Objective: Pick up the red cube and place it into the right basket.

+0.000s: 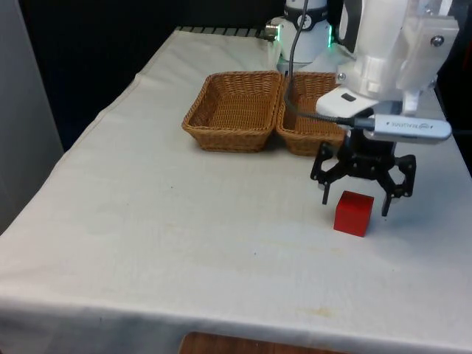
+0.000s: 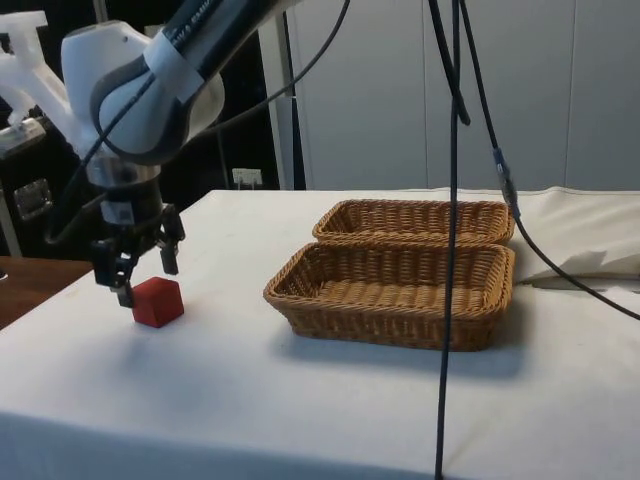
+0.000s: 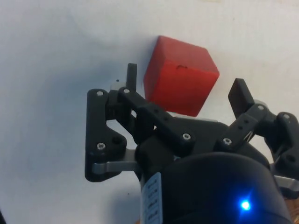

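The gripper (image 1: 355, 208) is hanging low over the cloth (image 1: 184, 236), its fingers (image 3: 132, 74) spreading wide on either side of the red cube (image 1: 353, 213) without touching it. The cube is sitting on the cloth, toward the front view's right, apart from the two wicker baskets. The left basket (image 1: 234, 110) and right basket (image 1: 313, 136) are standing side by side, touching.

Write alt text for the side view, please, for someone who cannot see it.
An open black pincer hovers just above a red cube on a white-clothed table, its fingers straddling the cube. Two empty wicker baskets sit side by side, touching, further along the table.
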